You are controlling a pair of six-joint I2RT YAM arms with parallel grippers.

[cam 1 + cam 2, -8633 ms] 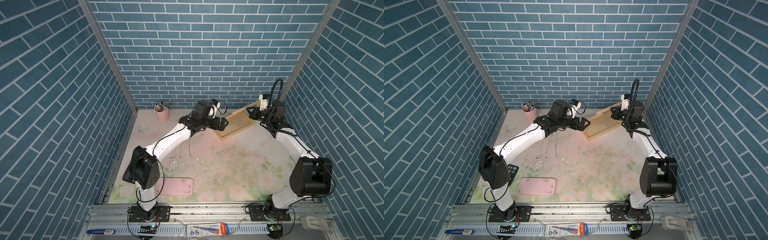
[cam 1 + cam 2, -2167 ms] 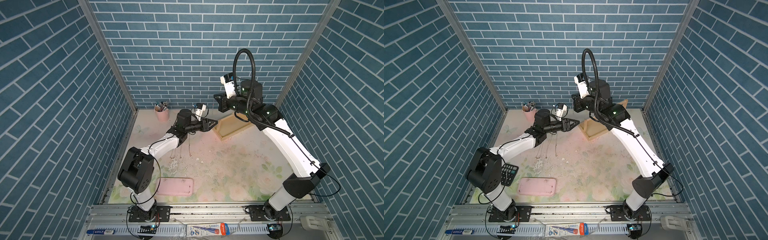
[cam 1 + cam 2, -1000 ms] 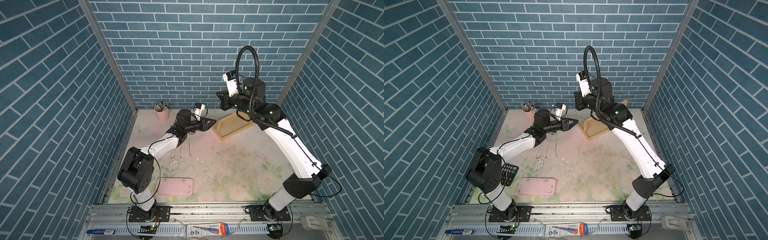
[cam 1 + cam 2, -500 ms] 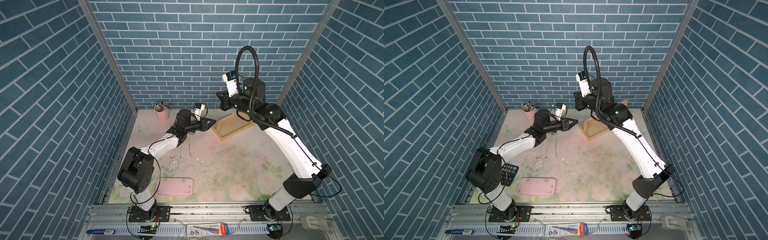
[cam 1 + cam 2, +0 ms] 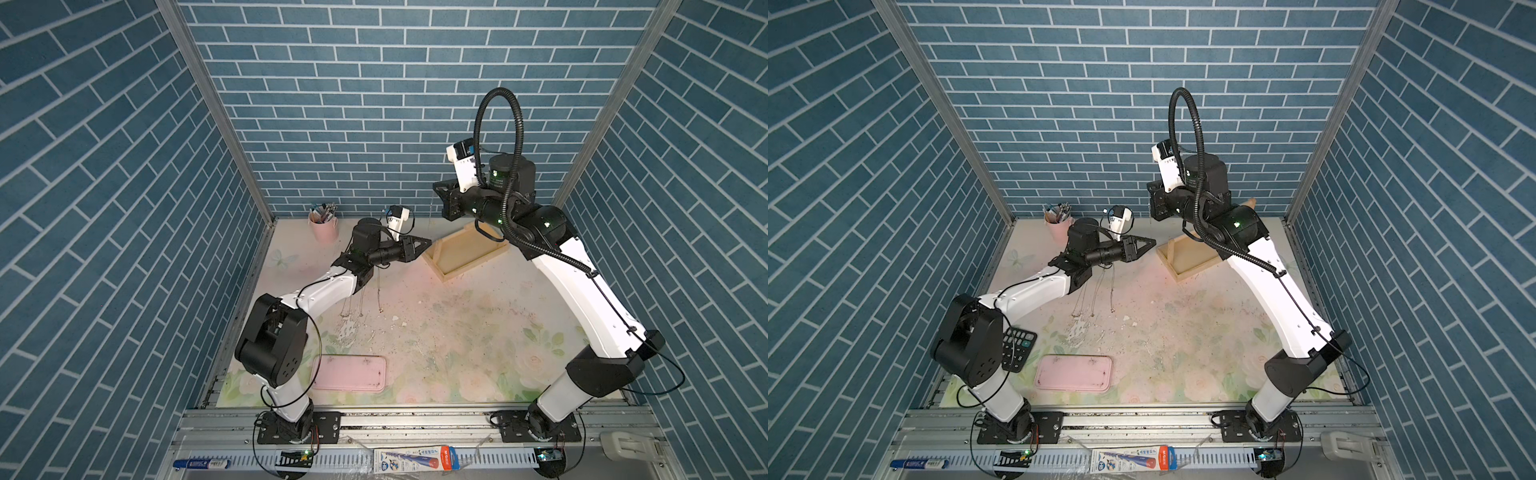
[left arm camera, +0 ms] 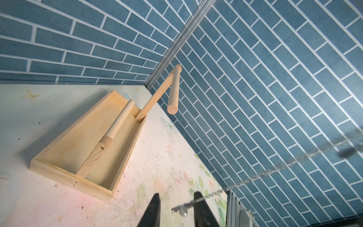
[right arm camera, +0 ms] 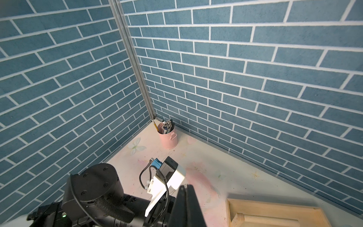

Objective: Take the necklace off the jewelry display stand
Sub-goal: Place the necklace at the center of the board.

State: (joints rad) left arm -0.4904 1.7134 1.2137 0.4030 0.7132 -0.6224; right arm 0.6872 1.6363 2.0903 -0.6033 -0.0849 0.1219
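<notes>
Silver necklace (image 6: 255, 176) is off the stand (image 6: 125, 149)! It runs through the air from the right fingers (image 7: 184, 200), pressed together up high and seemingly pinching it, down across one of the left fingers (image 6: 200, 208), which stand apart. The stand sits ahead of the left fingers, well apart, both posts standing. Removal looks done, and only setting the chain down is left.

Pink pen cup (image 5: 323, 230) in back corner, pink tray (image 5: 349, 372) near front, calculator (image 5: 1017, 348).
</notes>
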